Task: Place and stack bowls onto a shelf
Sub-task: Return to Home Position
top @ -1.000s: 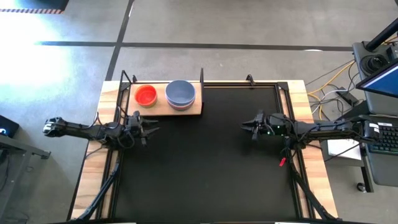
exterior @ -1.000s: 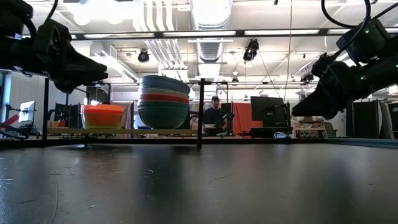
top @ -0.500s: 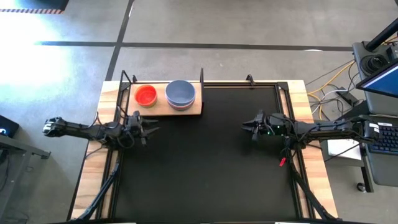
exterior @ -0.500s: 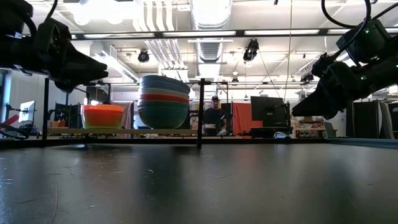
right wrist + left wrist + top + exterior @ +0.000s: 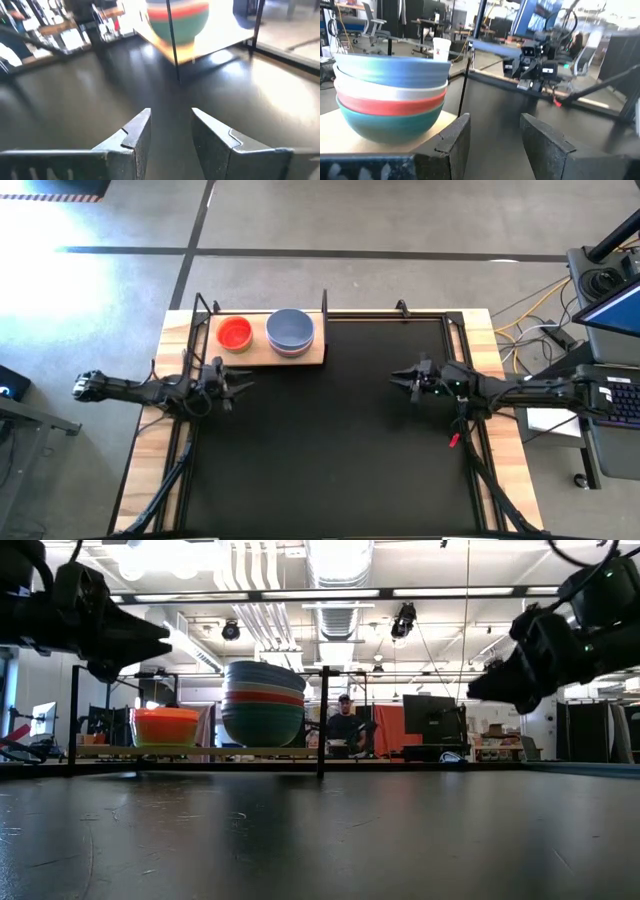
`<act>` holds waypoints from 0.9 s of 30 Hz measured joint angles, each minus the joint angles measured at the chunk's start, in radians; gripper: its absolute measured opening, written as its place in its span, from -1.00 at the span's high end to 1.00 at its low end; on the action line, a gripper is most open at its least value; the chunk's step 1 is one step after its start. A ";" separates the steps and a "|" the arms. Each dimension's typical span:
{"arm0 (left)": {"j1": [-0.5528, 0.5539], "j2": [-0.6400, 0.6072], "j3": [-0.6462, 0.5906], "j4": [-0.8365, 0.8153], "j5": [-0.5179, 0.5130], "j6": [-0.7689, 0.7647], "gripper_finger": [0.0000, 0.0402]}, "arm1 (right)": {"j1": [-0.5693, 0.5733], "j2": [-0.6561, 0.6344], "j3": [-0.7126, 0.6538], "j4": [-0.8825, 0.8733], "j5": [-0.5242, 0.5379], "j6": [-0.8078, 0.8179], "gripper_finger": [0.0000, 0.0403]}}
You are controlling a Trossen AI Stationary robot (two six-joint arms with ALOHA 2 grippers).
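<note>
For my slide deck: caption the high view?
Orange-topped stack and blue-topped stack on the shelf; left gripper, right gripper open over the black mat.

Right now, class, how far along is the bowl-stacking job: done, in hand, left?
Done: shelf holds a tall stack, grey-blue bowl topmost, beside the orange-red bowl. In hand: nothing; left gripper and right gripper open, empty. Left: mat bears no bowls; likely parking.

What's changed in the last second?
The left gripper and right gripper have each lifted slightly, jaws open and empty. The small bowl stack, the large bowl stack and the shelf are unchanged.
</note>
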 joint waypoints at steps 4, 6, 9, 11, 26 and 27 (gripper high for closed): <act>0.000 -0.071 0.000 0.001 0.000 0.000 0.23 | 0.000 -0.092 -0.002 0.000 0.000 0.000 0.38; 0.001 -0.106 0.000 -0.001 0.000 0.000 0.23 | 0.000 -0.135 -0.002 0.000 0.000 0.000 0.38; 0.003 -0.126 0.000 0.017 -0.001 0.000 0.23 | 0.000 -0.202 -0.002 0.000 0.000 0.000 0.38; 0.003 -0.125 0.000 0.024 -0.001 0.001 0.23 | 0.000 -0.247 -0.002 0.000 0.000 0.000 0.38; 0.034 -0.125 -0.011 0.012 -0.002 0.000 0.23 | -0.003 -0.552 -0.004 0.008 0.000 0.000 0.38; 0.041 -0.125 -0.011 0.007 -0.003 0.000 0.23 | -0.003 -0.555 -0.004 0.011 0.001 0.000 0.38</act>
